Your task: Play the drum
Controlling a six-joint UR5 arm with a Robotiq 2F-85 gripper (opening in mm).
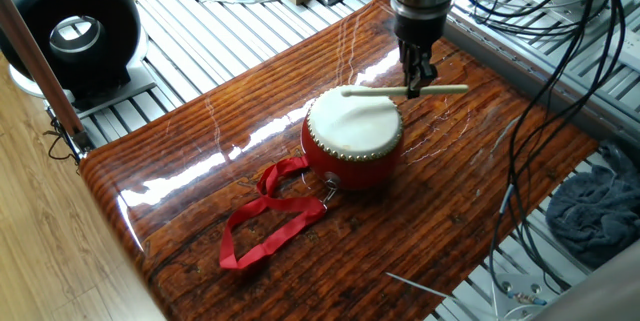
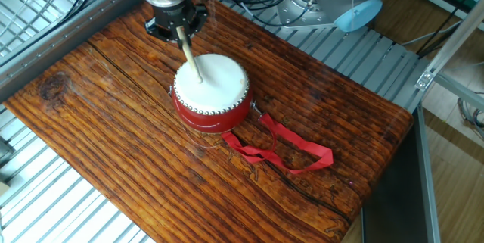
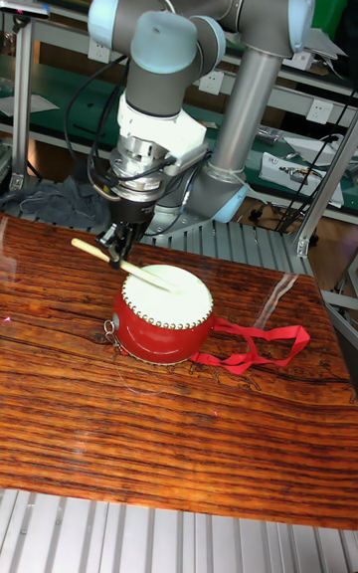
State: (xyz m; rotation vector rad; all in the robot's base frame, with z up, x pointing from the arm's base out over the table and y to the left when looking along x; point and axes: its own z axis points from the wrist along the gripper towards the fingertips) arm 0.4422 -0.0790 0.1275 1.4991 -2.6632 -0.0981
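A robotics lab: aluminium-profile frame (image 1: 200, 31), loose black cables (image 1: 540, 71), industrial arm (image 3: 199, 46) over a wooden table (image 2: 318, 122).

Grey arm (image 3: 244, 46), pale-blue joint caps

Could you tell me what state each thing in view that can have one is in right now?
gripper: shut on the drumstick, beside the drum's rim.
drumstick: held roughly level, its tip over the skin; contact cannot be told.
drum: upright on the wooden table, skin up.
ribbon strap: slack, looped on the table beside the drum.
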